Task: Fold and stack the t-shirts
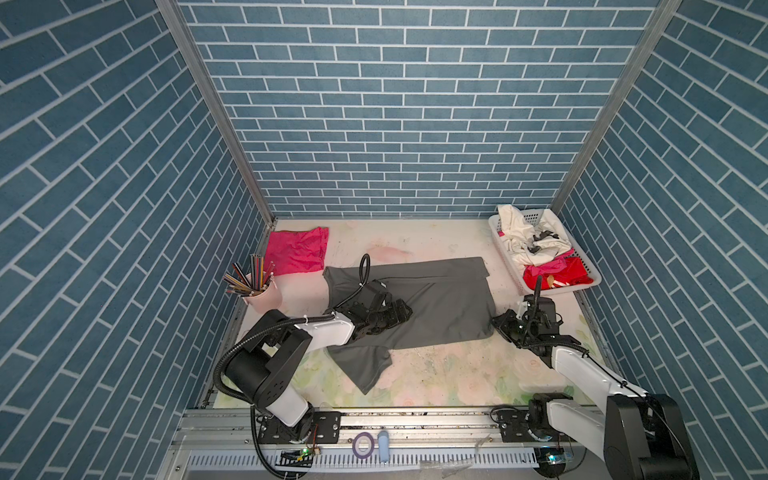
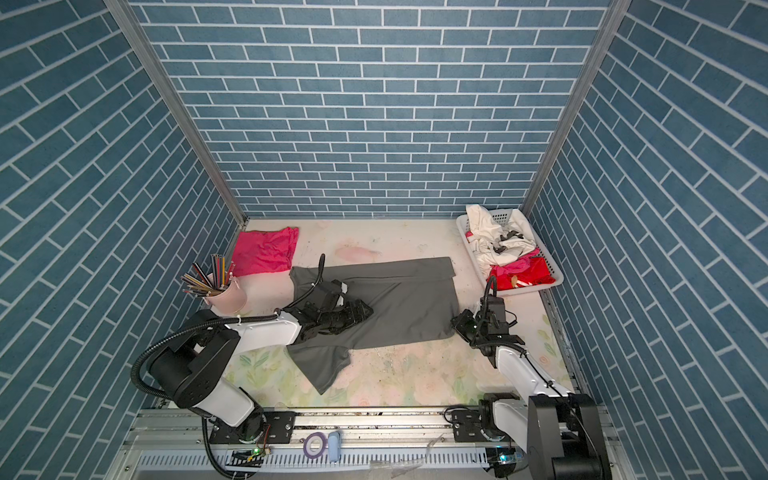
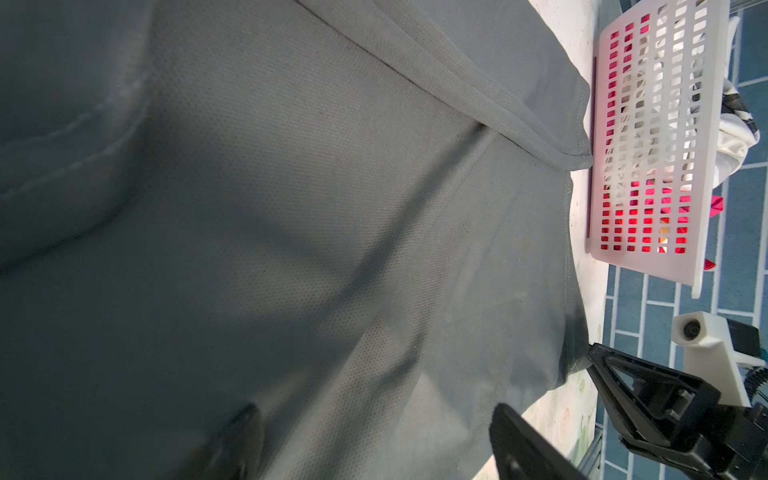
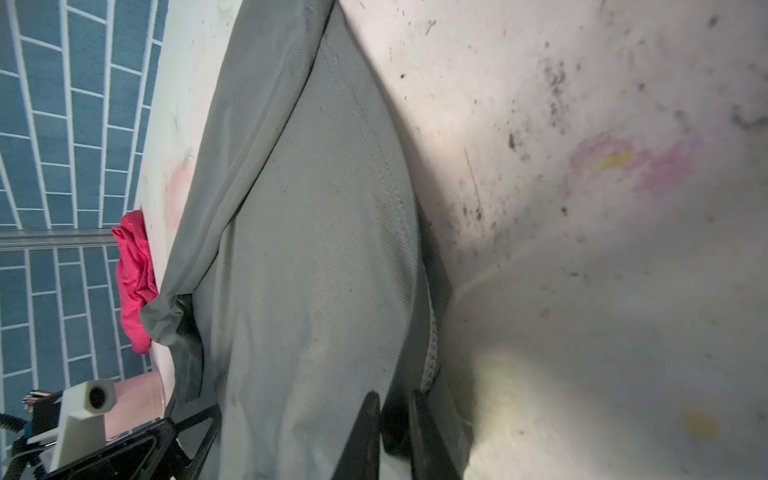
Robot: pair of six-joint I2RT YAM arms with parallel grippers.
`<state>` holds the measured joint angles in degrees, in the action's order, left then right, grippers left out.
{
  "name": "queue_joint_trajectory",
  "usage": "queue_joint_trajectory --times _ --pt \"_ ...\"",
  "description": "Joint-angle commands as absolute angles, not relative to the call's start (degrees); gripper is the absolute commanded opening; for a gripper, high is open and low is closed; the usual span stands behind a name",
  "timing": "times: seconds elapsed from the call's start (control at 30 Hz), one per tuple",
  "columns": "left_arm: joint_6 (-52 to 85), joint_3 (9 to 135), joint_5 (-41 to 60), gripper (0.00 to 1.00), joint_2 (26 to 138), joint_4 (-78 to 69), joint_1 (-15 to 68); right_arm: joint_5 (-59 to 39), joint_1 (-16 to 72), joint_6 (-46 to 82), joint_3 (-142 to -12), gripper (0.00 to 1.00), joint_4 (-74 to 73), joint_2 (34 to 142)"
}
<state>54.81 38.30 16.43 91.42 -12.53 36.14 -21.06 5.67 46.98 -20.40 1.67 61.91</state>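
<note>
The pink t-shirt (image 1: 297, 251) is laid folded, far from the basket (image 1: 531, 216). The grey t-shirt (image 1: 440, 307), near the basket, seems half-folded and unstacked; its hem is clamped by the right pincer (image 4: 395, 432), and the left pincer (image 1: 399, 313) is held apart.

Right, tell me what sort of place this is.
Probably a robot test booth staged for laundry, not a real home: brick-print wall panels on a metal frame, two robot arms bolted to a rail, and a basket of clothes near a grey t-shirt.
</note>
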Motion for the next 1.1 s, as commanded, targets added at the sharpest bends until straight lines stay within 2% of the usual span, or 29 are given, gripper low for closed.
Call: queue_joint_trajectory --times 0.0,0.07,0.3,0.53,0.7,0.93,1.0,1.07 --pt "54.0 37.9 14.4 0.88 93.4 -7.4 35.9 -19.2 5.6 42.4 -22.7 0.17 6.4 62.1" --pt "53.6 38.2 14.3 0.88 93.7 -7.1 35.9 -18.3 5.9 41.0 -24.5 0.20 8.6 63.0" --pt "51.9 40.0 13.8 0.88 93.8 -6.0 35.8 -14.9 6.5 34.7 -29.6 0.43 16.1 65.9" --pt "50.2 45.7 15.2 0.88 91.3 -5.9 39.3 -11.5 6.3 31.4 -29.2 0.46 15.0 70.5" --pt "53.3 47.6 18.0 0.88 92.6 -12.2 43.9 -14.3 6.3 29.3 -29.1 0.36 12.0 72.7" --pt "56.4 50.7 18.7 0.88 100.4 -15.9 48.2 -13.1 6.9 28.7 -29.4 0.05 15.3 70.2" --pt "57.3 50.4 19.3 0.88 102.2 -17.2 48.3 -12.1 7.2 28.1 -30.6 0.00 17.7 68.2" --pt "57.4 50.1 19.8 0.88 103.6 -17.4 48.3 -10.5 7.9 28.1 -32.3 0.00 20.4 66.6"
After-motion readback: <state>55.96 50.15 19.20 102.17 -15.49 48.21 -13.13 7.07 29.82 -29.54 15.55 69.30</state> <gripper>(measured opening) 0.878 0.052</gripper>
